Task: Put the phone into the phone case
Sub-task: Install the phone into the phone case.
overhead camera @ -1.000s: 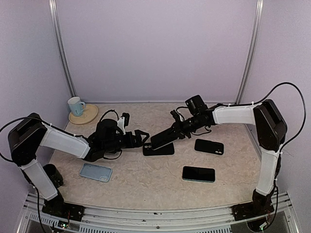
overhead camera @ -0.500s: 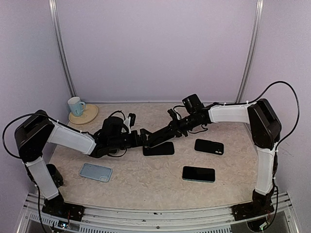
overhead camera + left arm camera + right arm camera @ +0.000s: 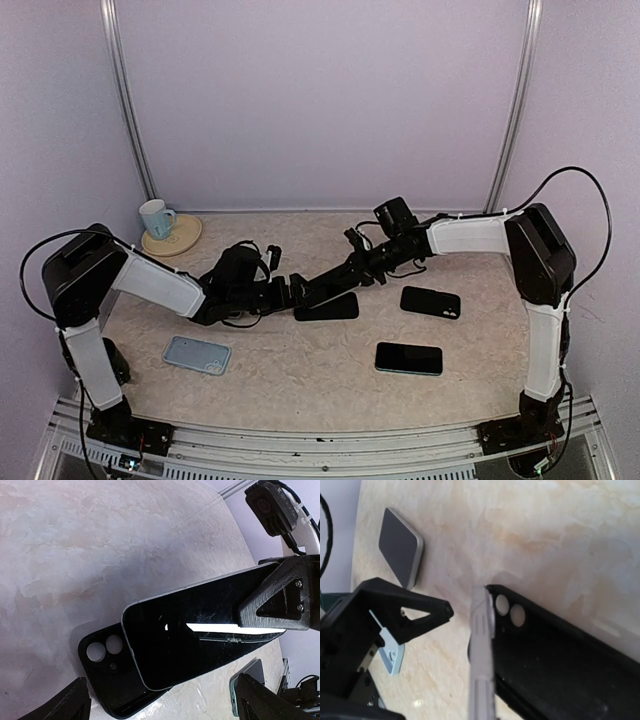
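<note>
Desk (image 3: pixel 300 385) as seen from the room, both arms reaching to its middle

Right end effector (image 3: pixel 352 272): jaws clamped tight on the phone (image 3: pixel 325 288), gripping it by the end nearer the right arm. The phone hangs tilted, screen up, with its free end dipping low towards the left arm.

Phone case (image 3: pixel 328 307): black, lying flat on the desk directly under the phone. The left wrist view shows the camera cut-outs (image 3: pixel 105 649) uncovered at the case's end, with the phone's (image 3: pixel 200 635) rounded corner overlapping the case (image 3: pixel 107 680) just beside them. The phone is over the case, not seated in it; whether its low edge touches the case cannot be told. From the right wrist the phone shows edge-on (image 3: pixel 481 645), running alongside the case wall (image 3: pixel 555 650).

Left end effector (image 3: pixel 292 292): fingers (image 3: pixel 65 707) spread as wide as they go, holding nothing, set low at the phone's free end and straddling the end of the case.

Elsewhere on the desk: a black phone (image 3: pixel 430 301) and a teal-edged phone (image 3: pixel 408 358) on the right, well apart from the case; a pale blue cover (image 3: pixel 197 354) at the left front; a mug (image 3: pixel 155 217) on a round coaster (image 3: pixel 175 240) in the far left corner, its contents hidden
</note>
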You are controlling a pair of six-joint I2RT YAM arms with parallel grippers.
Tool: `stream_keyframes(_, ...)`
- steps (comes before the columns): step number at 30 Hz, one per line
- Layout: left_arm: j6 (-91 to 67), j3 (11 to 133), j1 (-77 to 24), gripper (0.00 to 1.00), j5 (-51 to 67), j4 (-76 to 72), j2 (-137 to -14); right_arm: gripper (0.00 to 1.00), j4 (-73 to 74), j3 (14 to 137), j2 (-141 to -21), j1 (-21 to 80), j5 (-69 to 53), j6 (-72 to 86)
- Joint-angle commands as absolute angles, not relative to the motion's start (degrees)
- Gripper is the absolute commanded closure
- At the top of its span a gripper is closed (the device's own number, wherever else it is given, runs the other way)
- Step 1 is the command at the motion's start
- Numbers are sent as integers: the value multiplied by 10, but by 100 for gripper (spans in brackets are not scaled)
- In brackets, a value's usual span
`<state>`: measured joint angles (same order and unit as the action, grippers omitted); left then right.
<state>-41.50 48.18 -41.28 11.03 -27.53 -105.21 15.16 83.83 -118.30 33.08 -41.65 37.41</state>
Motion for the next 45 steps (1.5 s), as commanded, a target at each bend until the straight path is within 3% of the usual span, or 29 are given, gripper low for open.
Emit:
stream_keyframes(1,-423,493,-410,1,113,-275,-1065,100,128,828,-1183,327,-437,382)
stream_keyframes(45,-452,513,-440,1,88,-299,-1124,100,56,787,-1245,305,-506,499)
